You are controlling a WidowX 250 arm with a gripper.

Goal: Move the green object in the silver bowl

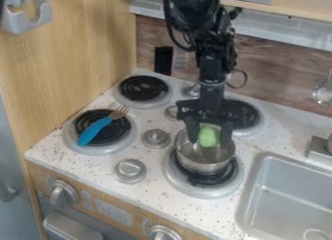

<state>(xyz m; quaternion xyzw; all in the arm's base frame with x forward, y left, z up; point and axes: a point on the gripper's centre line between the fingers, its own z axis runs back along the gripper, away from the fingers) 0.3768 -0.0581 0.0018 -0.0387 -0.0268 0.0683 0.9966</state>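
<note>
Green object pinched between my fingers at the silver bowl

The green object (208,135) is a soft-looking, light green piece at the mouth of the silver bowl (206,162), toward its far side. The two fingers (227,133) of my gripper (210,138) point down, one on each side of it, pinching it. I cannot tell whether its underside touches the metal.

The bowl sits upright on the near right burner (171,180). My black arm (210,66) comes in from the far edge and hangs over it. Behind my fingers, partly hidden, is the far right burner (250,125).

To the left, four silver knobs (129,171) run in a line from near to far between the burners. Beyond them, a fork (95,131) with a blue handle and brownish tines lies across the near left burner (124,141), tines toward the far right. The far left burner (144,88) is behind it.

At the near right, a grey sink (290,195) is set into the speckled white counter (279,132).
</note>
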